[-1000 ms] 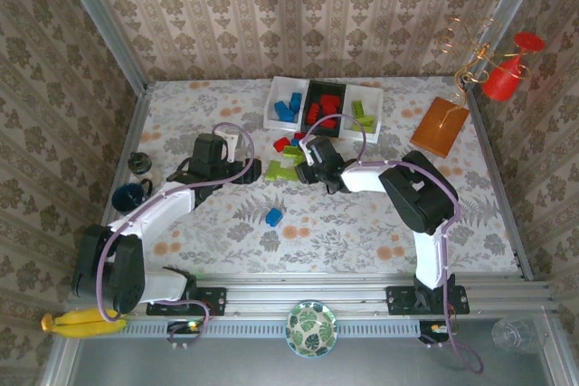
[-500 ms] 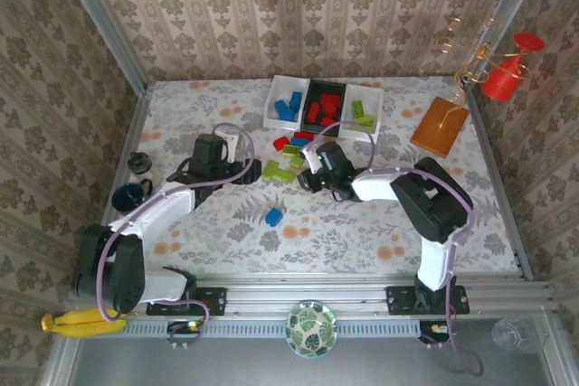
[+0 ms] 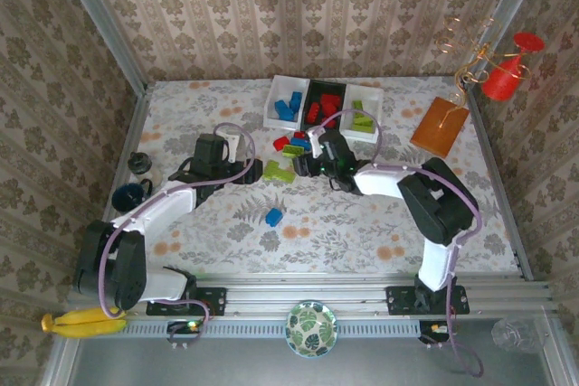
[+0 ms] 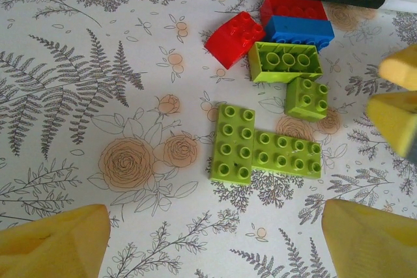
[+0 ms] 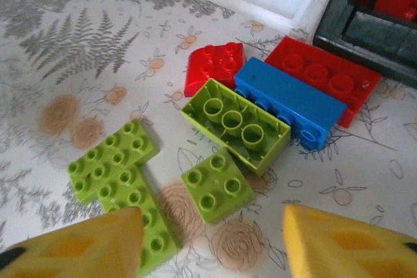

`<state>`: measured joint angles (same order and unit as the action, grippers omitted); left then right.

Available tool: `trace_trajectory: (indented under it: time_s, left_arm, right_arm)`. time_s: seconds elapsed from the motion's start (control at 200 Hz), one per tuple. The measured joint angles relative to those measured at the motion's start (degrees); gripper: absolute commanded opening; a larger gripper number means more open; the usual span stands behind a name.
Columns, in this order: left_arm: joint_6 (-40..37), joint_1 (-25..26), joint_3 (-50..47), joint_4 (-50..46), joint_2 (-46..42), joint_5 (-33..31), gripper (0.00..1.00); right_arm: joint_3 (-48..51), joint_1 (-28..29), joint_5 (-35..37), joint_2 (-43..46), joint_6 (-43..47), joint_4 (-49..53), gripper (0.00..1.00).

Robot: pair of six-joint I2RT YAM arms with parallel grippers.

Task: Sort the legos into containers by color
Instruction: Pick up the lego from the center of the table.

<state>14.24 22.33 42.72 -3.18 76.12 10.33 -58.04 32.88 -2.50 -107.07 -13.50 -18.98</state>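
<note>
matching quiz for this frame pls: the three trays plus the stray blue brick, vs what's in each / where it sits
Things
1. left white tray
2. black tray
3. right white tray
4. stray blue brick

Contents or place
A. red bricks inside
B. alone on the table, apart from the trays
C. lime green bricks inside
D. blue bricks inside

Pairs: 1-D, 2-A, 3-C, 4-B

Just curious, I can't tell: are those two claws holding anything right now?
Left gripper: open, holding nothing.
Right gripper: open, holding nothing.
</note>
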Motion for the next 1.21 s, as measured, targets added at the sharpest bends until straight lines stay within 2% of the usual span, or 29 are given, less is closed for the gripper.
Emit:
trace_trajectory:
  time_s: [0.08, 0.21, 0.415, 0.635, 0.985, 1.205]
  left_arm:
    - [0.0, -0.1, 0.0, 0.0, 0.0, 0.0, 0.86]
    - [0.0, -0.3, 0.0, 0.0, 0.0, 0.0, 0.86]
    - [0.0, -0.3, 0.0, 0.0, 0.0, 0.0, 0.86]
    - [0.0, -0.3, -0.8, -0.1, -0.3, 0.0, 0.86]
    - [0.0, -0.3, -0.8, -0.1, -0.3, 0.0, 0.86]
    - [0.0, -0.3, -0.8, -0.1, -0.3, 0.0, 0.85]
  right_arm:
    - [-3.2, 1.1, 3.3, -2.2, -2.1, 2.0, 0.73]
    - [-7.5, 3.3, 9.3, -5.0, -6.1, 5.4, 0.77]
    - [-12.1, 5.7, 16.4, -9.2, -9.7, 10.7, 0.78]
    - [-15.2, 6.3, 20.6, -12.3, -11.0, 14.7, 0.77]
    - [-14.1, 5.5, 22.8, -12.7, -13.6, 15.4, 0.66]
    - [-14.0, 5.1, 23.2, -12.6, -14.9, 15.3, 0.49]
